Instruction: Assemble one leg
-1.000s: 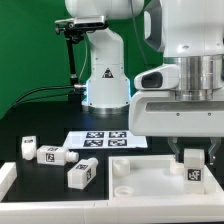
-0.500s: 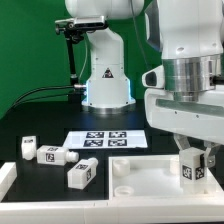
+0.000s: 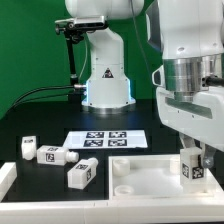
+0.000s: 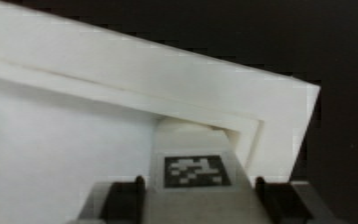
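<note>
My gripper (image 3: 191, 158) is shut on one leg (image 3: 190, 169), a small white block with a black-and-white tag. It holds the leg upright at the corner of the big flat white panel (image 3: 140, 172) on the exterior view's right. I cannot tell whether the leg touches the panel. In the wrist view the leg (image 4: 197, 172) sits between my two dark fingers (image 4: 131, 197), with the panel's corner (image 4: 247, 95) just beyond it. Three more legs lie at the exterior view's left: one (image 3: 28, 147), one (image 3: 50, 154) and one (image 3: 82, 172).
The marker board (image 3: 105, 139) lies on the black table behind the panel. The arm's white base (image 3: 105, 75) stands at the back before a green wall. A white rim piece (image 3: 6, 175) shows at the exterior view's left edge.
The arm's wrist has shifted toward the exterior view's right. The leg stays in the gripper at the panel's corner, but has turned about its upright axis.
</note>
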`<state>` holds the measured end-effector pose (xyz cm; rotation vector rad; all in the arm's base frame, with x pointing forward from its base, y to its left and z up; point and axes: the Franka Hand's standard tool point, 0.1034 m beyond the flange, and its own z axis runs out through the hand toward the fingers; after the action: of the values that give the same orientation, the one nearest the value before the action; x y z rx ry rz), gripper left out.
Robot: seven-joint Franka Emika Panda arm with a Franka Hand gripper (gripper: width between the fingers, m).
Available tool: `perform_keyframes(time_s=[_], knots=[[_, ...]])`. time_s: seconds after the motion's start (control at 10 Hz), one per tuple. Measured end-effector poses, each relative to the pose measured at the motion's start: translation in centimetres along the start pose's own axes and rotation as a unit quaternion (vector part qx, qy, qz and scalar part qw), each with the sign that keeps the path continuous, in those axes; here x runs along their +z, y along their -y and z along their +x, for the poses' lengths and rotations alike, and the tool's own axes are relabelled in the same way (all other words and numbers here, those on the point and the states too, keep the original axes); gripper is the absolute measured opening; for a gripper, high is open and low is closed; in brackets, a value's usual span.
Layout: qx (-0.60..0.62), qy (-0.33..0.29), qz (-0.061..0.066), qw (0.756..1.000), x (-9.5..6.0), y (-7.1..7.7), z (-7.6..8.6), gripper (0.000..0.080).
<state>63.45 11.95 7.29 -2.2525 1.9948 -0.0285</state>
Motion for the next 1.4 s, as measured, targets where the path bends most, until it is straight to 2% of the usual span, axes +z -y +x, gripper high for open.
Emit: perform_keyframes(time_s=[0.2, 0.4, 0.8, 0.9, 1.0, 1.1, 1.2, 1.4], knots=[[0.140, 0.012, 0.002, 0.990, 0.1, 0.4, -0.1, 0.0287], [0.254, 0.013, 0.021, 0.967, 0.2, 0.9, -0.2, 0.0287], [0.243, 0.007, 0.027, 0.970, 0.1, 0.8, -0.3, 0.0288], [0.241, 0.007, 0.027, 0.970, 0.2, 0.8, -0.3, 0.0366], [0.236, 0.009, 0.025, 0.971, -0.1, 0.9, -0.6, 0.0547], [0.224, 0.015, 0.024, 0.974, -1.3, 1.1, -1.3, 0.0547], [0.211, 0.022, 0.034, 0.977, -2.9, 1.6, -1.4, 0.0628], [0.198, 0.034, 0.049, 0.978, -5.4, 2.4, -1.6, 0.0643]])
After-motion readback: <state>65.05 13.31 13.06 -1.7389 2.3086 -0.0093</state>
